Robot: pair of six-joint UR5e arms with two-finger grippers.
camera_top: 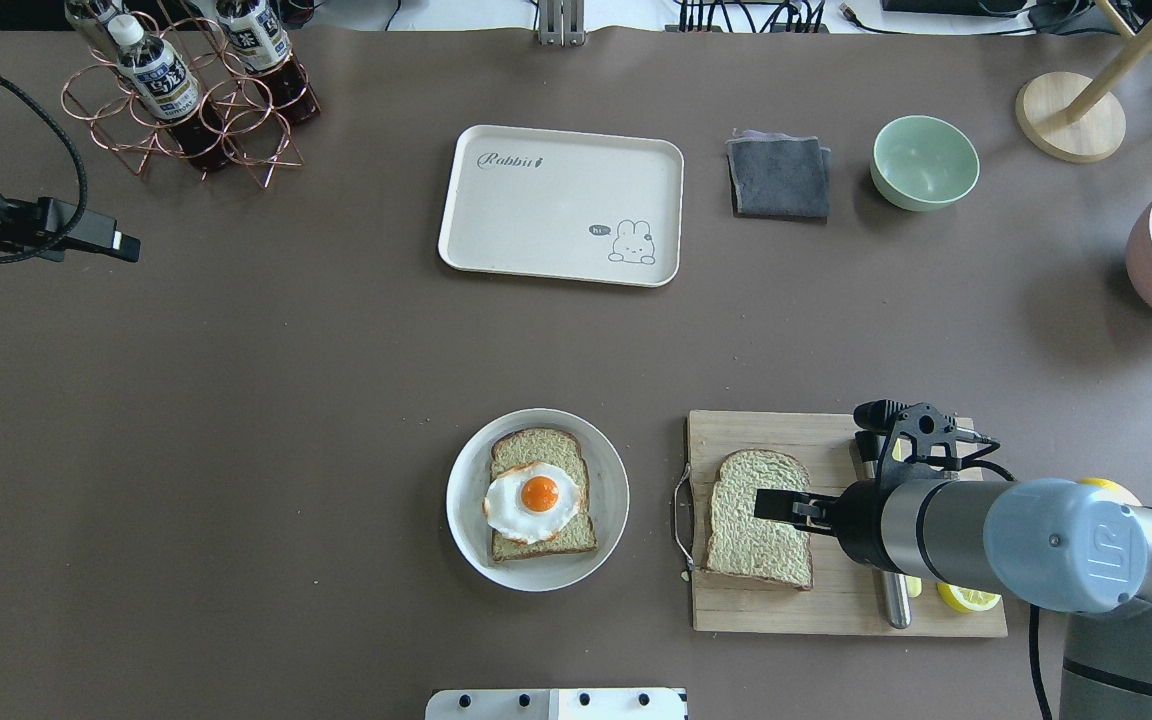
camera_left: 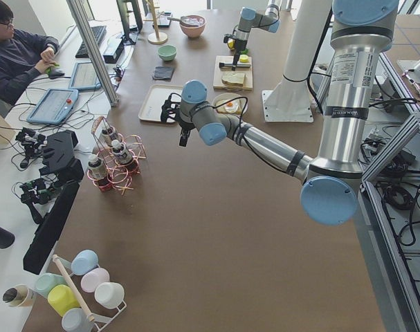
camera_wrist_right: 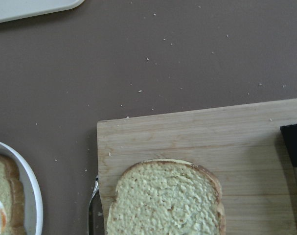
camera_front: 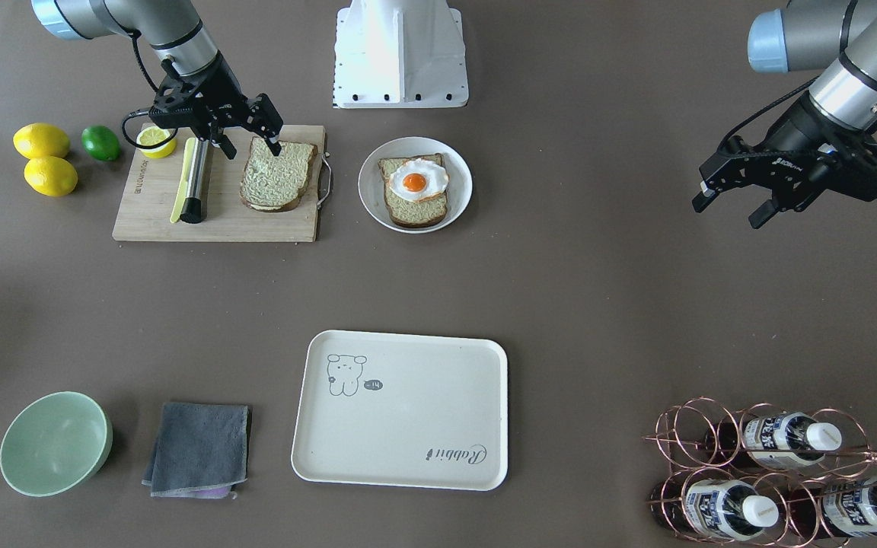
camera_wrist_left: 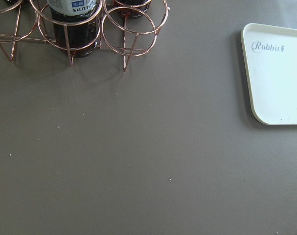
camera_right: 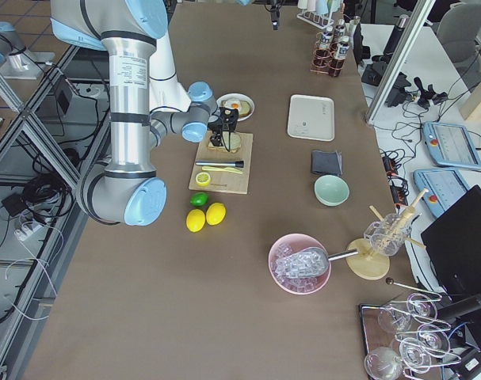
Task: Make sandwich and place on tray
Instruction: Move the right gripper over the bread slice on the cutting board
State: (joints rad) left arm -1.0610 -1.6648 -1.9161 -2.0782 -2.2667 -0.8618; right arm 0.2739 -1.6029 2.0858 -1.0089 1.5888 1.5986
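One toast slice (camera_front: 279, 176) lies flat on the wooden cutting board (camera_front: 218, 222); it also shows in the overhead view (camera_top: 758, 520) and the right wrist view (camera_wrist_right: 165, 200). The other toast slice (camera_front: 416, 211) lies on a round white plate (camera_front: 370, 167) with the fried egg (camera_front: 416, 181) on top. My right gripper (camera_front: 248, 141) is open and empty, low over the board slice's robot-side edge. The cream tray (camera_front: 408, 426) is bare at the operators' side. My left gripper (camera_front: 731, 207) is open and empty, high over bare table, far from the food.
On the board lie a knife (camera_front: 195, 179) and a lemon half (camera_front: 155, 138). Two lemons (camera_front: 41, 141) and a lime (camera_front: 100, 142) sit beside it. A green bowl (camera_front: 54, 441), a grey cloth (camera_front: 199, 449) and a copper bottle rack (camera_front: 773, 472) flank the tray.
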